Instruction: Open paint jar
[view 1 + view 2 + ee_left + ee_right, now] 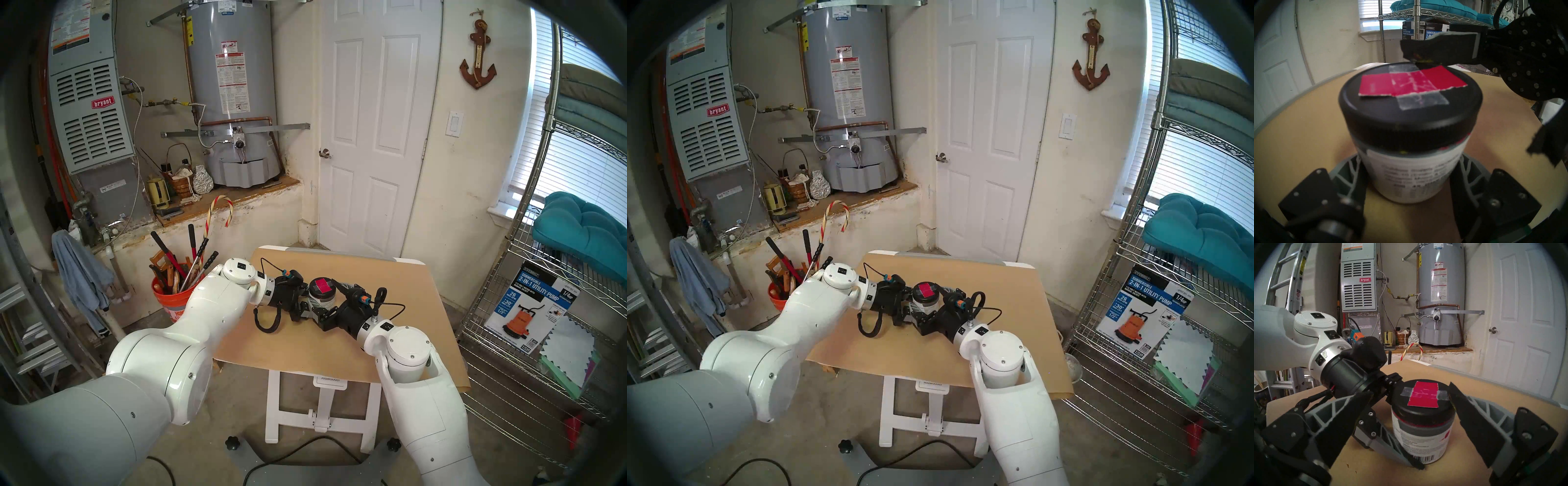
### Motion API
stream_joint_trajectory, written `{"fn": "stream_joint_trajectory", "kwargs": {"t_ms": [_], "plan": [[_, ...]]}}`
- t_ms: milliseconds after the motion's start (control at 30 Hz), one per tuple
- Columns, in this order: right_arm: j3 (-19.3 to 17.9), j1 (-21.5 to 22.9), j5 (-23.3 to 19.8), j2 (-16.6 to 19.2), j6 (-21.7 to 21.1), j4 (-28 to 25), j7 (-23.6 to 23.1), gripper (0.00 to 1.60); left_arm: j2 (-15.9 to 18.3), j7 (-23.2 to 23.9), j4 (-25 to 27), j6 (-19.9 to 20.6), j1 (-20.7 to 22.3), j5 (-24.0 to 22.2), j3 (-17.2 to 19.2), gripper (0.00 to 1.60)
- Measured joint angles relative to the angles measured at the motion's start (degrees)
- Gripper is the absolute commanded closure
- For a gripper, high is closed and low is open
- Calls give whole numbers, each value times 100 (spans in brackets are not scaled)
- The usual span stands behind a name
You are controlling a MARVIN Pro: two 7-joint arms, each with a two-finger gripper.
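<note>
1. The right hand (1423, 395), black with grey ribbed fingers, is reaching in from the near right of the worktop with its jaws spread wide; one black pad (1468, 414) is sitting just beside the lid's right edge and the other (1349, 414) is standing well off to the left
2. The small squat paint jar (321, 295) with a white-and-grey label and a barcode at its foot is standing upright on the tan paper-covered worktop (400, 305), near its middle, between the two hands
3. Its round black lid (1410, 108) is sitting on the jar, carrying a red-pink square (1413, 81) held down by a strip of greyish clear tape (1422, 101)
4. The left hand (1410, 183), coming in from the left side, is pinching the jar's lower body, its grey ribbed fingers (1349, 171) pressing on both sides of the label
5. Beyond the worktop's left edge, an orange plastic bucket (169, 305) full of long-handled tools is standing on the floor
6. Furthest back, a grey cylindrical water heater (234, 91) is standing beside a white panelled door (373, 129)
</note>
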State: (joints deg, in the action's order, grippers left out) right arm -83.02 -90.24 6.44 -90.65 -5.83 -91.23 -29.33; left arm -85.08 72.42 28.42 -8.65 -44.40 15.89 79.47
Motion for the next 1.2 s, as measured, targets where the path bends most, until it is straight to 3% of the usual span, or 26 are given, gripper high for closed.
{"fn": "stream_joint_trajectory", "kwargs": {"t_ms": [1167, 1200], "plan": [[17, 487, 117, -50, -29, 586, 108, 0, -3, 3, -215, -43, 120, -72, -73, 160], [17, 491, 106, -50, -31, 593, 93, 46, -3, 3, -219, -47, 122, -73, -74, 160]]}}
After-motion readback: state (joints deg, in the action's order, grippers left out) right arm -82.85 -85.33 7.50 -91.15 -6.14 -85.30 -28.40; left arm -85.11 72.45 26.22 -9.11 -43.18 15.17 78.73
